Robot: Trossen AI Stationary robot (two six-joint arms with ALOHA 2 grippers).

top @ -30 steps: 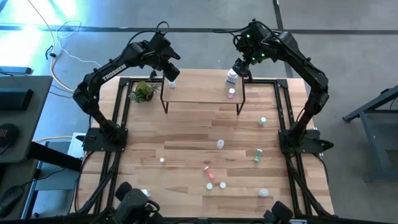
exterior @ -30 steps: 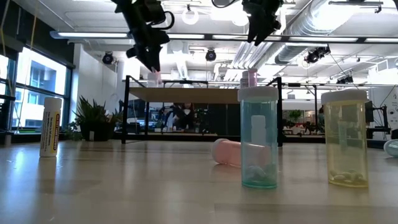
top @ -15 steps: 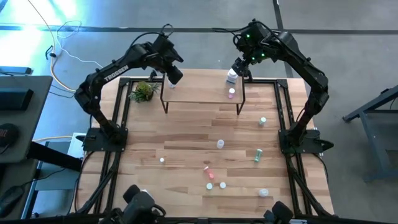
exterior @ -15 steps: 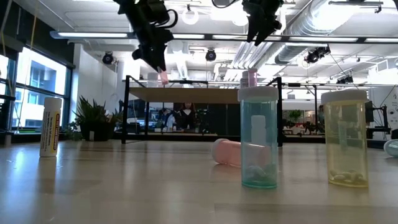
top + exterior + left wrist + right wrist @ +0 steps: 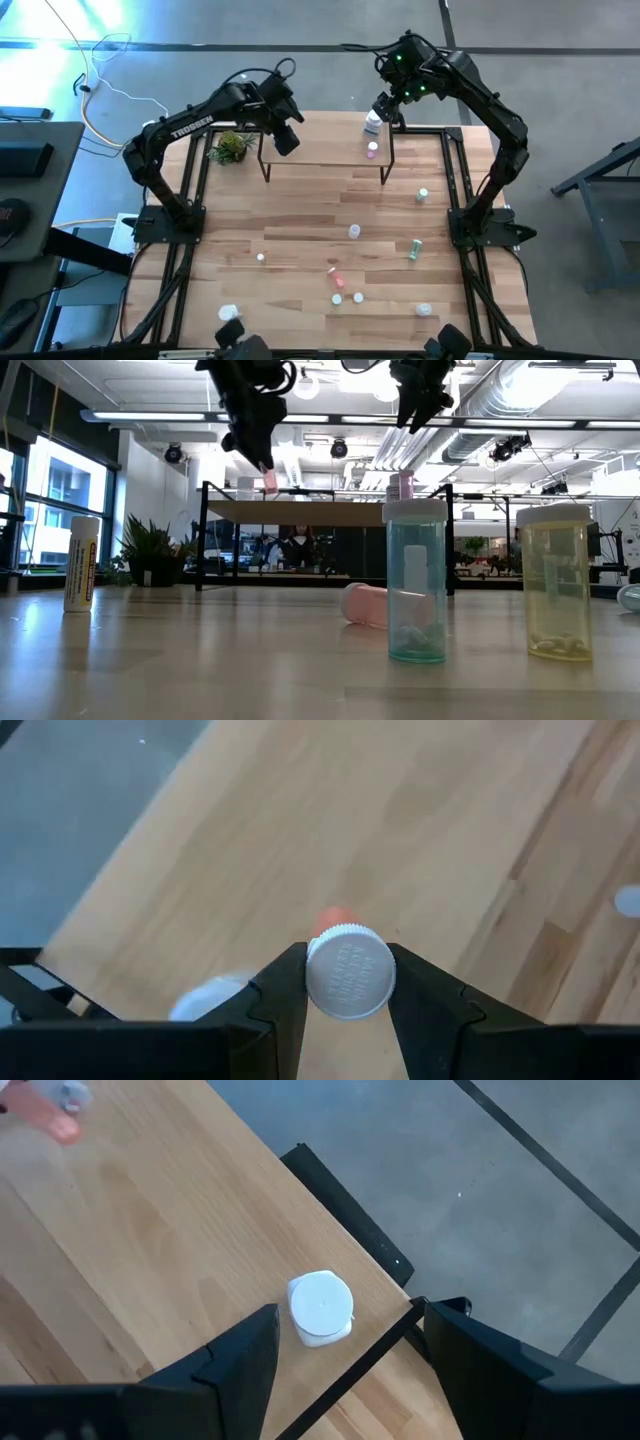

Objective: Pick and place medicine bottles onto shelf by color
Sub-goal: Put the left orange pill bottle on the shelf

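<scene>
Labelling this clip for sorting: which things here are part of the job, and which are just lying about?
Job:
- shelf
- pink bottle held by left end effector
- white jar below right end effector
- bottles on table

Lying about:
- potted plant

Shelf: low light-wood plank on thin black legs, at the far middle of the desk. On its right end stand a white-capped jar, upright near the back corner, and a small pink bottle just in front of it. A pink bottle with ribbed white cap hangs above the shelf's left part, clamped between the left tool's fingers. Remaining bottles, white, pink and green, lie scattered over the desk's near half; a pink one lies on its side.
</scene>
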